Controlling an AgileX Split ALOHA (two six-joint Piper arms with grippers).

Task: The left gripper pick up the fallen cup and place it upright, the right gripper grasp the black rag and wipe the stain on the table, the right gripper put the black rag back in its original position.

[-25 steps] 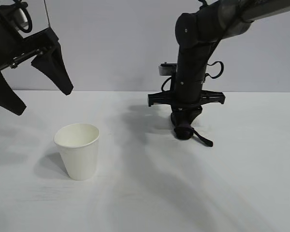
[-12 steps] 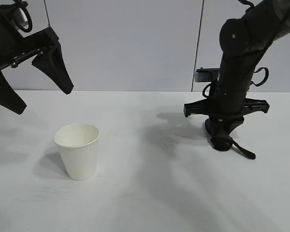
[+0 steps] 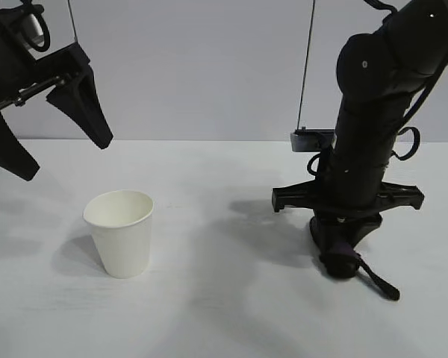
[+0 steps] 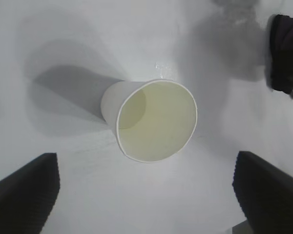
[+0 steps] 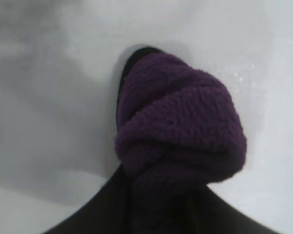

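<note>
Black rag (image 5: 178, 122) purple in wrist view, cup (image 3: 120, 232) upright

cup (image 3: 120, 233): plain white paper, tapered, rolled rim; upright, mouth up, inside empty, standing on the surface (image 3: 224, 321).
black rag (image 3: 343, 259): purple bundle, black strap tail trailing; well right of the cup, pressed to the surface, clamped in the right pincer (image 3: 341, 255).
stain: none visible.
</note>
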